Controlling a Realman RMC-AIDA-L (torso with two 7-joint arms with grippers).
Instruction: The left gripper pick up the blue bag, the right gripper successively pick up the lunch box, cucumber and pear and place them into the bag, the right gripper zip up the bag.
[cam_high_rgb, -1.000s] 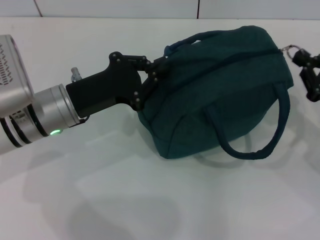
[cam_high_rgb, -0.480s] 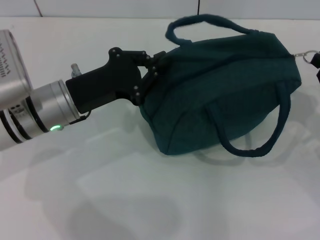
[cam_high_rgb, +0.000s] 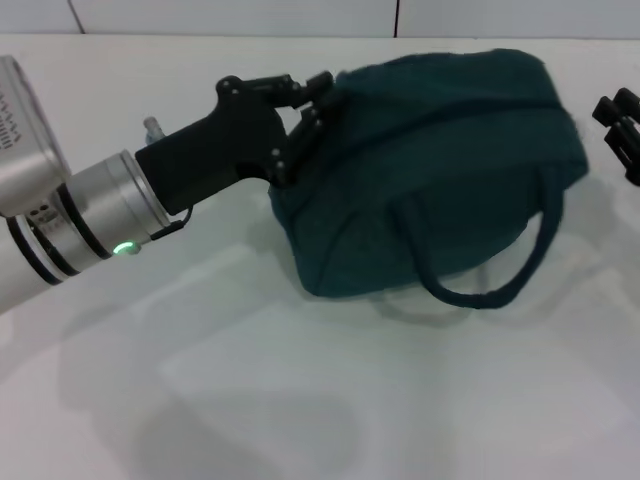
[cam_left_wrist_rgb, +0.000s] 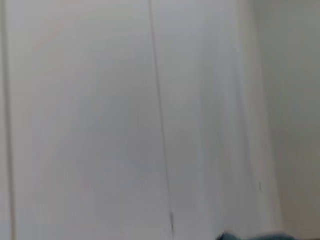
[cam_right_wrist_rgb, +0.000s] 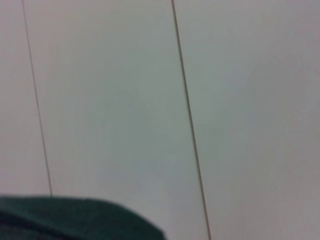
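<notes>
Head view: I see my left gripper (cam_high_rgb: 305, 110) clamped on the left end of the blue bag (cam_high_rgb: 440, 170) lying on the white table (cam_high_rgb: 300, 400); my right gripper (cam_high_rgb: 622, 130), grip unreadable, sits just beyond the bag's right end. Wrist views: only bag slivers against white panels.

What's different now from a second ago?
The right pincer let go of the zipper pull and drew back to the right, off the bag. The bag's far handle rose, then dropped from sight. The left pincer still grips the bag's end.
</notes>
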